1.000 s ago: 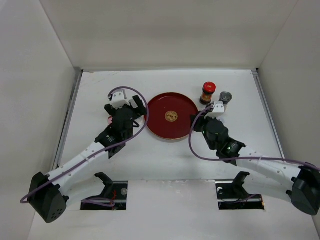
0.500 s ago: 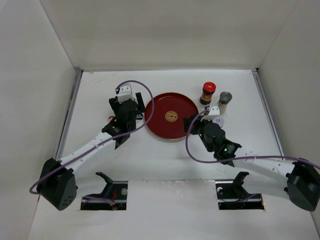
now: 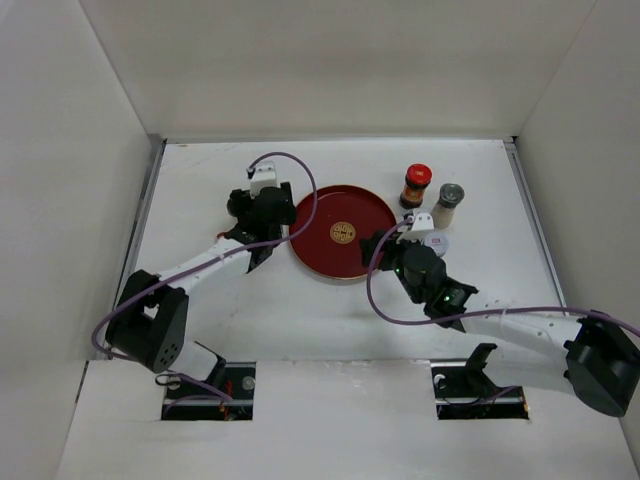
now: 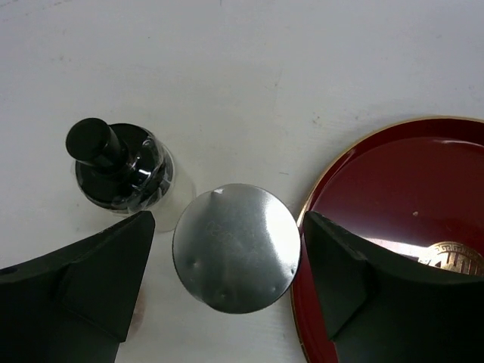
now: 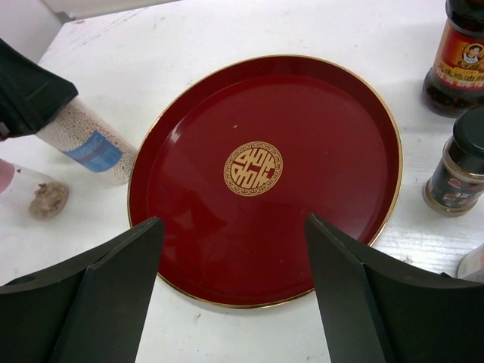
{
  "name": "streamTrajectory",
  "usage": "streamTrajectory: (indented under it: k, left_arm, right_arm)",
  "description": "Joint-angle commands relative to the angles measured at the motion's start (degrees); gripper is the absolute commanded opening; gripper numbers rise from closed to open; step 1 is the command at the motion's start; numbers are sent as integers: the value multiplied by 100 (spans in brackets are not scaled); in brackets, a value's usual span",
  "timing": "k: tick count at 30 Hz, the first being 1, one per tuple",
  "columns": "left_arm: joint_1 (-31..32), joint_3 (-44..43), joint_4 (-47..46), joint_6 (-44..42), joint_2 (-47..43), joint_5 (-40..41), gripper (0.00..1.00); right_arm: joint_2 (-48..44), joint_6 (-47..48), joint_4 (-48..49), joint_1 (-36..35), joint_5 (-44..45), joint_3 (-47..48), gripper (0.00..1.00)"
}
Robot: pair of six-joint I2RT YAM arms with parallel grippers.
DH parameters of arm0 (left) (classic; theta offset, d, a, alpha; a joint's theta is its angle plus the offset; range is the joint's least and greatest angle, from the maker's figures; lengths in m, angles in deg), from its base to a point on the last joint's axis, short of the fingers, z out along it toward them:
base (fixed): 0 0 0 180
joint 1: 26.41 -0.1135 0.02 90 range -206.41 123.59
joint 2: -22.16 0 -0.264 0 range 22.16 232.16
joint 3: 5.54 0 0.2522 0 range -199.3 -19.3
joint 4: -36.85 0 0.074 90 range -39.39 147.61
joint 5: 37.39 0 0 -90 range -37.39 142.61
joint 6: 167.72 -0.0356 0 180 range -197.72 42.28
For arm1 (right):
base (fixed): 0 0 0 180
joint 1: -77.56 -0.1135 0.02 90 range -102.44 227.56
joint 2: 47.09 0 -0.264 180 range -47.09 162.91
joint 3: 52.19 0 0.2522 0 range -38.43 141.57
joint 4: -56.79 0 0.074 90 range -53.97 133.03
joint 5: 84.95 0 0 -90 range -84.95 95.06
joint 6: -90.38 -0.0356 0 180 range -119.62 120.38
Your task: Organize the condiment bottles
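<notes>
- Far L: table (image 3: 185, 300) edge runs along L wall; wide bare strip from there to L gripper (image 3: 266, 205).
- L gripper: jaws astride tall white bottle (image 4: 236, 248) w/ silver top, just off tray's L rim. One finger (image 4: 355, 280) right at lid edge, thin sliver of table at the other. Firm pinch or not: cannot tell.
- Black-capped bottle (image 4: 117, 165) upright, just L of tall white bottle, close to the finger on that side.
- Small clear jar w/ pink end (image 5: 45, 198) near tall bottle's base, L of tray, partly cut by frame.
- Centre: red tray (image 3: 320, 215), gold emblem mid, whole floor open; bare table behind and in front.
- R gripper (image 5: 233, 223): jaws wide apart, nothing held, over tray's near-R rim.
- R of tray: red-lidded jar (image 3: 416, 186) and black-capped shaker (image 3: 449, 205) side by side, near rim, apart from it.
- Far R: bare strip from shaker to R table edge.
</notes>
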Motion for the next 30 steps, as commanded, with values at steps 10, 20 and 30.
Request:
streamTrajectory:
  k: [10, 20, 30]
  left_arm:
    - [199, -269, -301, -116, -720, 363, 33]
    - [709, -936, -801, -240, -539, 66, 31]
    - [832, -2158, -1461, -257, 1351, -603, 32]
  right_arm:
    - [-158, -55, 455, -5, -95, -43, 82]
    - [-308, -125, 543, 74, -16, -165, 82]
    - [-237, -169, 420, 241, -16, -166, 81]
